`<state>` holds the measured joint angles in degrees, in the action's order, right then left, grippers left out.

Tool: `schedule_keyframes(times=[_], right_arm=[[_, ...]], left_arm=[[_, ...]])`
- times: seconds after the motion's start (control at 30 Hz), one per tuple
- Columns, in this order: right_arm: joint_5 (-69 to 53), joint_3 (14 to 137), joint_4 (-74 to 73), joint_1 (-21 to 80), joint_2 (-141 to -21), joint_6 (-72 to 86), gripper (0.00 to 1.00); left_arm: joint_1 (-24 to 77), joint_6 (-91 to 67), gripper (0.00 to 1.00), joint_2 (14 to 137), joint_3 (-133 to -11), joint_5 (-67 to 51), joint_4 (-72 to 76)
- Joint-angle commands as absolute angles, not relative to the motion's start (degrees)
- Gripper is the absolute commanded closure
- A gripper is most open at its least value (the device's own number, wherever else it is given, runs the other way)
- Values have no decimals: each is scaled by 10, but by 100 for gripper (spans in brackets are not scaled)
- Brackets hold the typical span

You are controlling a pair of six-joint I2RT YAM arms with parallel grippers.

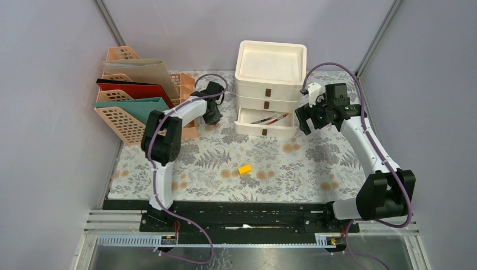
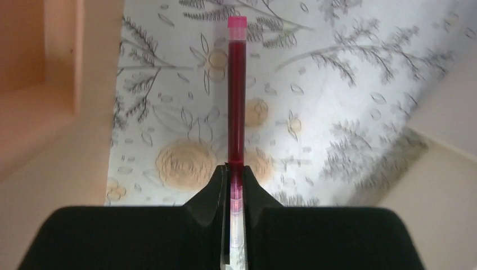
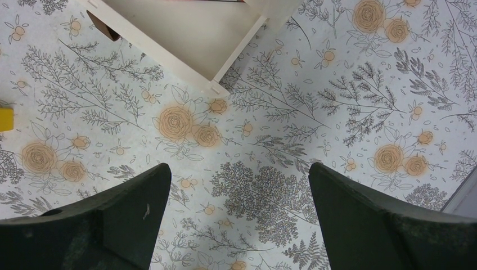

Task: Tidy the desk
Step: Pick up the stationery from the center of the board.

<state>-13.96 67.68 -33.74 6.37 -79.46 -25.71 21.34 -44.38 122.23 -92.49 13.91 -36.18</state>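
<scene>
Gripping a red pen (image 2: pixel 237 101), the left tool (image 2: pixel 236 170) hangs above the desk (image 2: pixel 349 84); the right tool (image 3: pixel 239 171) gapes wide.

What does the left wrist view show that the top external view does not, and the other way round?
Only the left wrist view: a red pen with a pink cap, clamped in the left gripper. Only the top external view: the whole white drawer unit with its bottom drawer open and pens inside, a yellow block and the open right gripper. Both: the desk with its flowered cloth and the orange file rack.
</scene>
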Motion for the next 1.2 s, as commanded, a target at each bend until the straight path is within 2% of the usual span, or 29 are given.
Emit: schedule_keyframes(times=[0.0,0.03,0.07,0.1,0.23,0.37,0.47,0.67,1.03,1.17], right_arm=[[-127,676,-329,61,-788,-263,1],[-275,675,-309,61,-789,-263,1],[-418,675,-291,60,-789,-154,1],[-428,674,-289,60,-789,-148,0],[-431,672,-288,60,-787,-148,0],[-434,669,-284,59,-788,-145,0],[-436,671,-282,60,-792,-142,0],[-433,670,-280,60,-790,-141,0],[-431,666,-276,59,-785,-141,0],[-433,665,-277,60,-786,-141,0]], left_arm=[[211,-428,100,1085,-845,97,-259],[212,-427,100,1052,-818,83,-235],[212,-427,100,1027,-793,68,-210],[212,-431,100,1005,-766,60,-187],[212,-465,100,904,-657,13,-89],[216,-592,100,825,-539,-41,49],[242,-680,100,807,-500,-42,139],[312,-745,100,876,-552,-11,175],[350,-886,100,1016,-622,53,207],[351,-901,90,1062,-655,27,235]])
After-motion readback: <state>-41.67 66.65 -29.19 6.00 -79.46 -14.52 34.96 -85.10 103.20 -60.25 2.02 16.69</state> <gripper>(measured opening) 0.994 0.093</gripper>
